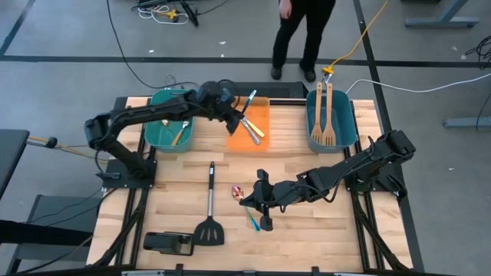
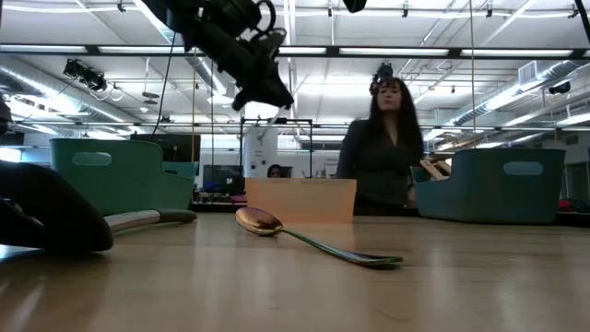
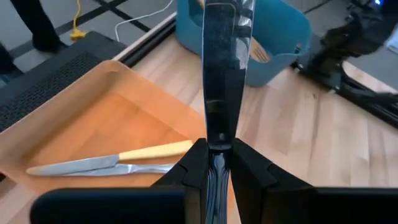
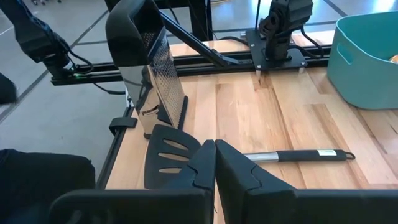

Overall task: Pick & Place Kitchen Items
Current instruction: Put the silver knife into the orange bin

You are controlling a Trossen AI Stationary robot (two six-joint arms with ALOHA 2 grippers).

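From above, my left gripper (image 1: 235, 121) hangs over the orange bin (image 1: 263, 142), clamped on a silver knife (image 1: 245, 130). My right gripper (image 1: 265, 223) is held above the table with its fingers pressed together, empty. At table height, a spoon (image 2: 309, 238) lies on the wood. My left wrist shows the knife's blade (image 3: 221, 68) between my fingers (image 3: 193, 165).

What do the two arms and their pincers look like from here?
Both the left arm and the right arm are matte black, built of jointed segments with rounded housings. The left pincer and the right pincer each have two chunky black angular fingers with stepped inner faces. Loose black cables show on both arms.
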